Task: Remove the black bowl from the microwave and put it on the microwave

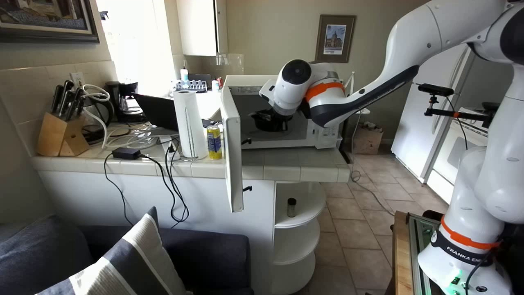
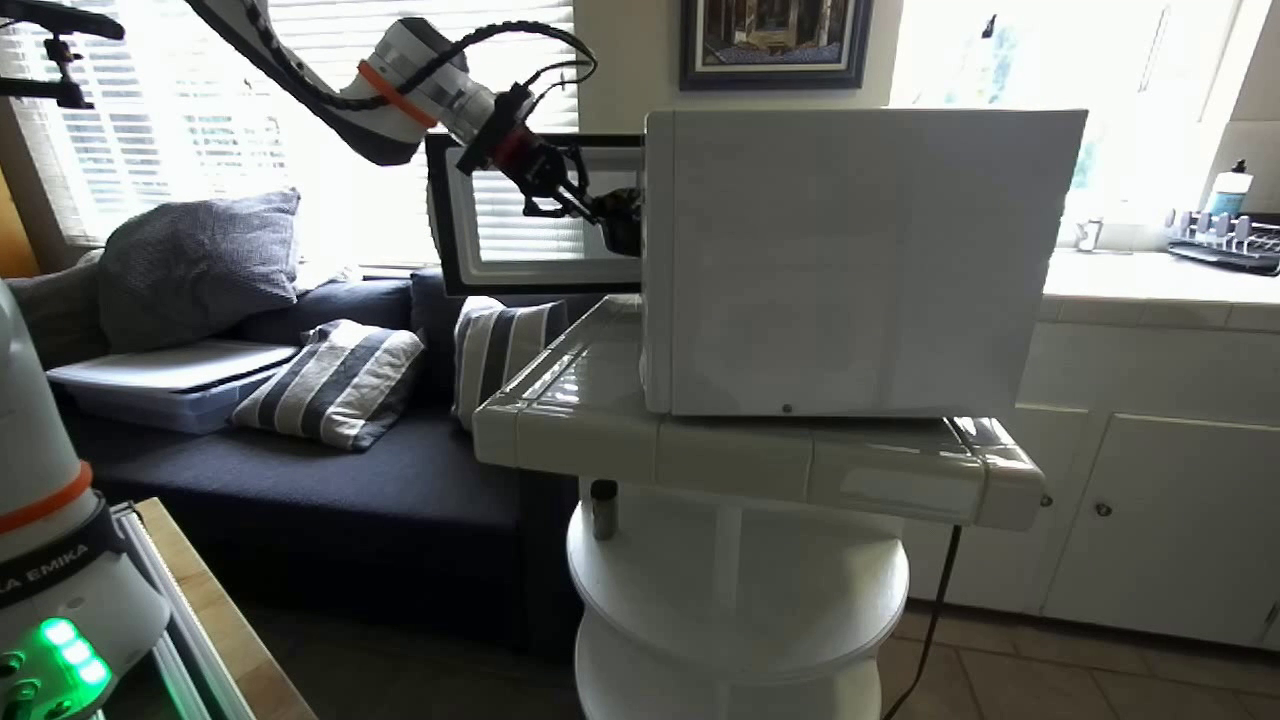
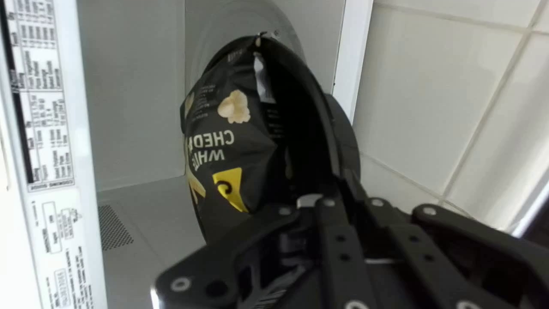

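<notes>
The white microwave (image 2: 860, 260) stands on the tiled counter, and its door (image 1: 232, 155) hangs wide open. The black bowl (image 2: 622, 222) is at the microwave's opening, partly outside it and raised above the counter; it also shows in an exterior view (image 1: 268, 122). A black popcorn bag (image 3: 231, 141) lies in the bowl. In the wrist view, my gripper (image 3: 347, 184) is shut on the rim of the bowl (image 3: 346, 133), with the glass turntable (image 3: 240, 21) visible behind. The gripper (image 2: 590, 208) also shows in an exterior view, reaching in from the front.
A yellow can (image 1: 214, 142) and a paper towel roll (image 1: 190, 125) stand just behind the open door. A laptop (image 1: 155, 111) and cables are farther along. The counter edge (image 2: 740, 465) runs below the microwave, above round shelves (image 2: 740, 590) holding a small jar (image 2: 604, 510).
</notes>
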`<state>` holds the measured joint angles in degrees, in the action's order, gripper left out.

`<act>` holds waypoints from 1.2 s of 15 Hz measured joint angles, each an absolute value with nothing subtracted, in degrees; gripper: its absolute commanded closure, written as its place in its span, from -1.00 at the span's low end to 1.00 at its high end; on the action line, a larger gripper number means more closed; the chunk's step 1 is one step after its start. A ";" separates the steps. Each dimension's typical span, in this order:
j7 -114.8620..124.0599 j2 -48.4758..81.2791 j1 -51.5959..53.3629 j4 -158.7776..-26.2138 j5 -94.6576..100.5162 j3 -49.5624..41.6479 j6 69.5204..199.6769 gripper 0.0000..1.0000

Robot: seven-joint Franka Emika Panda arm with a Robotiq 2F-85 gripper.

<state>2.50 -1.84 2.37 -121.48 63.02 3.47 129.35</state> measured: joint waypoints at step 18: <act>-26.70 -29.28 8.25 -130.77 49.92 2.64 128.12 0.96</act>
<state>-26.70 -29.28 8.25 -130.77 49.92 2.64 128.12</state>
